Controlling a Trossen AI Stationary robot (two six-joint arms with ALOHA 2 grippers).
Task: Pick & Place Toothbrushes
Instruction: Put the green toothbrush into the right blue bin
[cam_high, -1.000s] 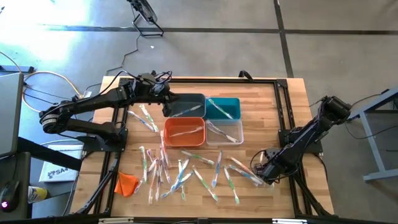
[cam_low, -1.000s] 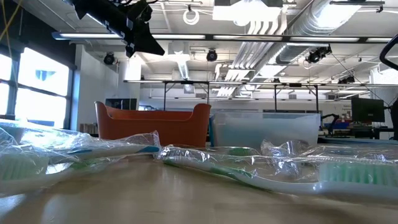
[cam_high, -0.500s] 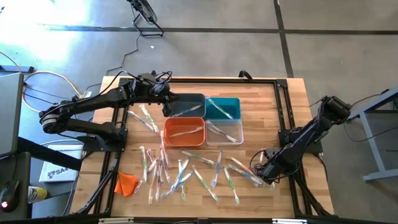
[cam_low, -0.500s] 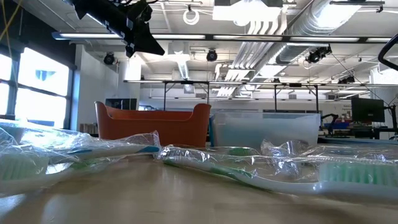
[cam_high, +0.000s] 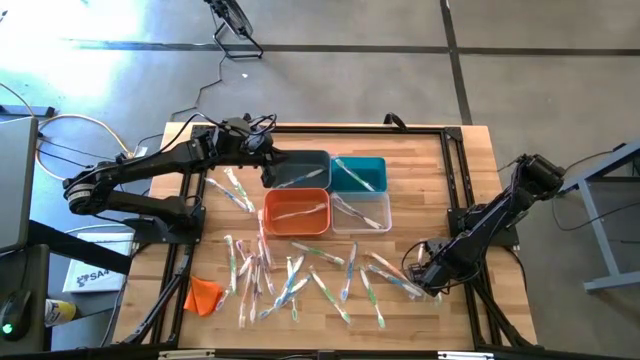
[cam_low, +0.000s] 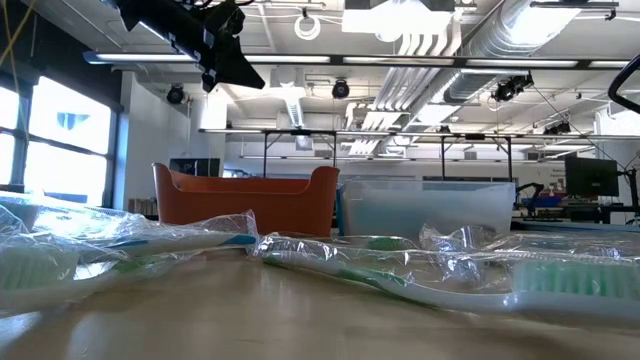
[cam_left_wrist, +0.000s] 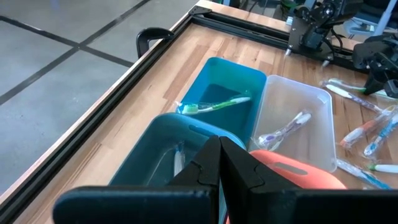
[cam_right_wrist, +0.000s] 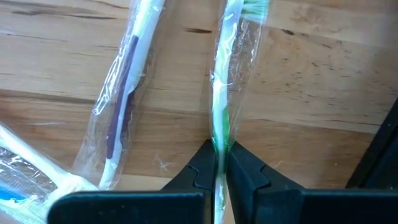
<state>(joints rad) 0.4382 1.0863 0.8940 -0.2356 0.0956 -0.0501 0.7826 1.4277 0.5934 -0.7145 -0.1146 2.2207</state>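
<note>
Many wrapped toothbrushes (cam_high: 300, 280) lie scattered on the near half of the wooden table. My right gripper (cam_high: 428, 282) stands at the near right, pointing down, shut on a green-and-white toothbrush (cam_right_wrist: 231, 56). A purple-handled one (cam_right_wrist: 121, 118) lies beside it. My left gripper (cam_left_wrist: 219, 163) is shut on nothing and hangs above the dark grey bin (cam_high: 300, 168). A green toothbrush (cam_left_wrist: 217, 102) lies in the teal bin (cam_high: 360, 172), and a purple-and-white one lies in the clear bin (cam_high: 362, 213). My right gripper pinches the green toothbrush's wrapped handle (cam_right_wrist: 218, 138) between its two fingers, which come from above and lie across it. The toothbrush runs away from the fingers along the wood, its green bristle end (cam_right_wrist: 254, 6) farthest from them.
The orange bin (cam_high: 296, 210) sits in front of the dark grey one, all four bins together at the table's middle. A small orange cloth lump (cam_high: 203, 295) lies at the near left. A black frame (cam_high: 455, 180) runs along the table's edges.
</note>
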